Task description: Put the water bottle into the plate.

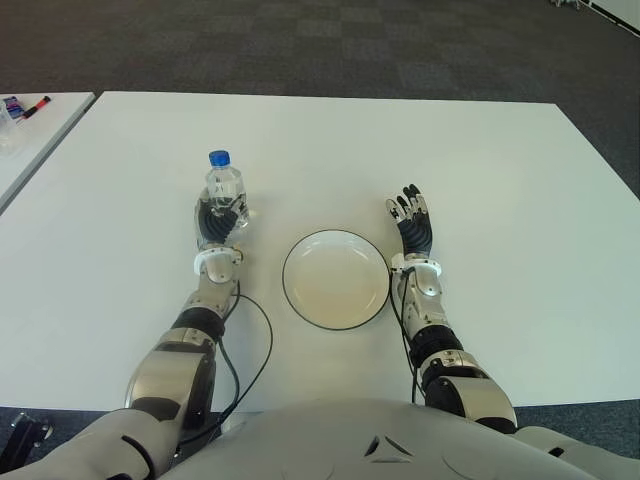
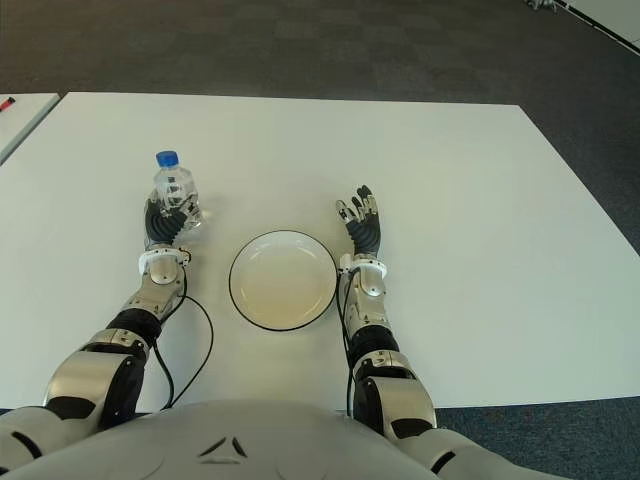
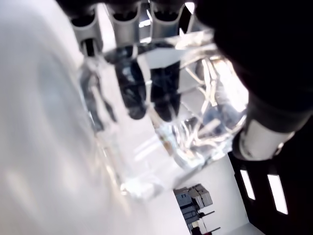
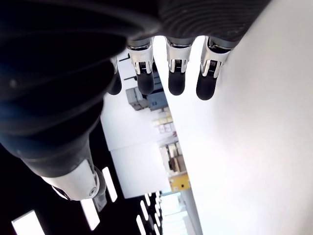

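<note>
A broad white rectangular table point(image 1: 500, 150) filled most of the frame. Beyond its far edge, along the top, ran dark grey checkered carpet point(image 1: 300, 40). At the upper left stood a second white table point(image 1: 40, 130), set just apart, and on it lay a red-and-black marker pen point(image 1: 36, 105) near the frame's edge.

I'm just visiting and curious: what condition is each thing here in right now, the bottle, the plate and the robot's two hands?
water bottle: upright, blue cap on, gripped, left of the plate.
plate: nothing in it, on the white table, between the two hands.
left hand: fingers closed around the water bottle.
right hand: fingers open, holding nothing, right of the plate.
</note>
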Robot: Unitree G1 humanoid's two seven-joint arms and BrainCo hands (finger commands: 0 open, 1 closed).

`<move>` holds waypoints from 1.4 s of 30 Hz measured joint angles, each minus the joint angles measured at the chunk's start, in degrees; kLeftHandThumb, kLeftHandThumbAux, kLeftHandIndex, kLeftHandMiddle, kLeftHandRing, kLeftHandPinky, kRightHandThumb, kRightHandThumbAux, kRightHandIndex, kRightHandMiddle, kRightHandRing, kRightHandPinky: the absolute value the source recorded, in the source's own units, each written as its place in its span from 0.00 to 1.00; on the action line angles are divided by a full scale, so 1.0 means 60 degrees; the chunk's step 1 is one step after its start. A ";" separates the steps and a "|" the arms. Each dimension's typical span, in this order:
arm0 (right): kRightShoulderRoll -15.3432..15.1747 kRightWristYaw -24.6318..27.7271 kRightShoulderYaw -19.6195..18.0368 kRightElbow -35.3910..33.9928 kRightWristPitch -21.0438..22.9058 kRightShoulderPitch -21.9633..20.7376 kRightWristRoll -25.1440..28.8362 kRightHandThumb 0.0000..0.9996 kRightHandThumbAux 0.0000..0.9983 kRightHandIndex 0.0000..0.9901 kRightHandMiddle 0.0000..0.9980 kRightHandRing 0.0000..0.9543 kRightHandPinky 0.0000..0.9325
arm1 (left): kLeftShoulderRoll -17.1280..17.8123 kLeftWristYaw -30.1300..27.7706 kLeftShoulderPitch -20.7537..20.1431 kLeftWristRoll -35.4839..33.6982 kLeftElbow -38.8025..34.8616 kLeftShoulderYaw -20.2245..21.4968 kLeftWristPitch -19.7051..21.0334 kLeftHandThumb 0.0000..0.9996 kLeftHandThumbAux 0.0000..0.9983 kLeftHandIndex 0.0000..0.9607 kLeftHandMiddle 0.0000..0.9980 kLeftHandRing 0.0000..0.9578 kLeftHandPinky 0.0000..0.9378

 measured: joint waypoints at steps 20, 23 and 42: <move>0.0027 -0.0025 -0.0104 0.0057 -0.0017 -0.0061 -0.0020 0.04 0.77 0.08 0.08 0.08 0.14 | -0.0081 -0.1458 0.0964 -0.0818 -0.1382 0.0214 -0.0394 0.95 0.65 0.44 0.50 0.51 0.81; 0.0030 -0.0062 -0.0110 0.0057 -0.0017 -0.0067 -0.0041 0.04 0.77 0.08 0.08 0.08 0.14 | -0.0157 -0.1706 0.1202 -0.0886 -0.1663 0.0219 -0.0578 0.95 0.65 0.44 0.50 0.51 0.81; 0.0040 -0.0174 -0.0102 0.0106 -0.0020 -0.0092 -0.0116 0.06 0.78 0.09 0.08 0.08 0.14 | -0.1228 -0.3332 0.3297 -0.1616 -0.5878 -0.0118 -0.0941 0.95 0.65 0.45 0.49 0.51 0.78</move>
